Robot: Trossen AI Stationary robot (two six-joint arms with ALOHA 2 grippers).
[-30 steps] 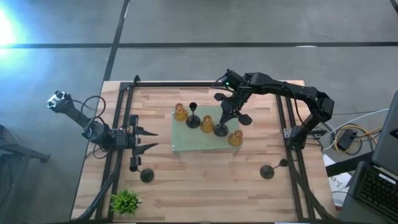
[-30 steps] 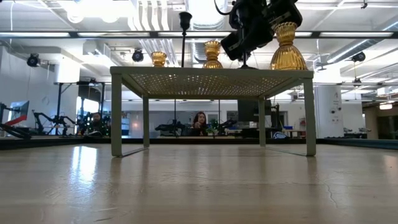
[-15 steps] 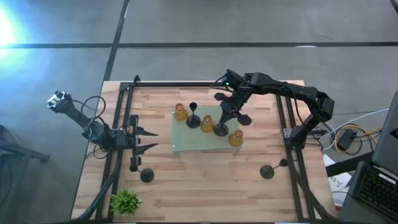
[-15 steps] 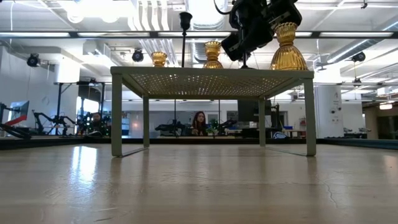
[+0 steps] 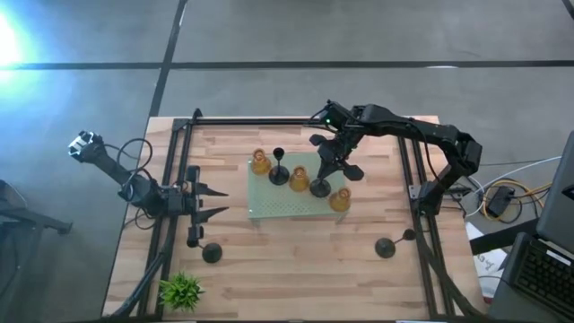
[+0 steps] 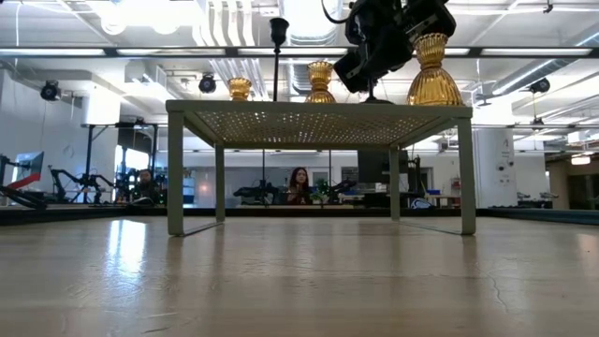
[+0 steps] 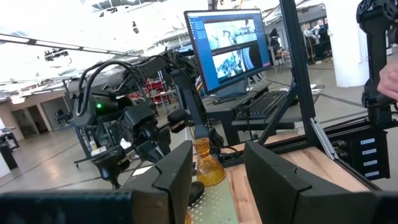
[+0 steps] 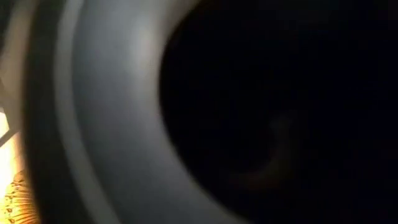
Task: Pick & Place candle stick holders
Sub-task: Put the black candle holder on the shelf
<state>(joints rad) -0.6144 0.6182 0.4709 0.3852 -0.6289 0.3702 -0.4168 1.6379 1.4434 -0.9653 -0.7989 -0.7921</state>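
Right gripper (image 5: 323,176), seen from above, is clenched on a black candle holder (image 5: 319,187) standing on the green mat (image 5: 269,211). At table level, an amber holder (image 6: 433,75) just beside risks being knocked when lifting.

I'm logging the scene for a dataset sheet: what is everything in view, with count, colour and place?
Amber candle stick holders: three, on the raised stand.
Black candle stick holders: four; two on the stand, one held by the right gripper, two on the table's near side.
Stand: one, pale green, table centre.
Plant: one, green, near-left corner.
Table: one, light wood.
Left gripper: open, left of the stand.
Right gripper: shut on a black holder, over the stand.
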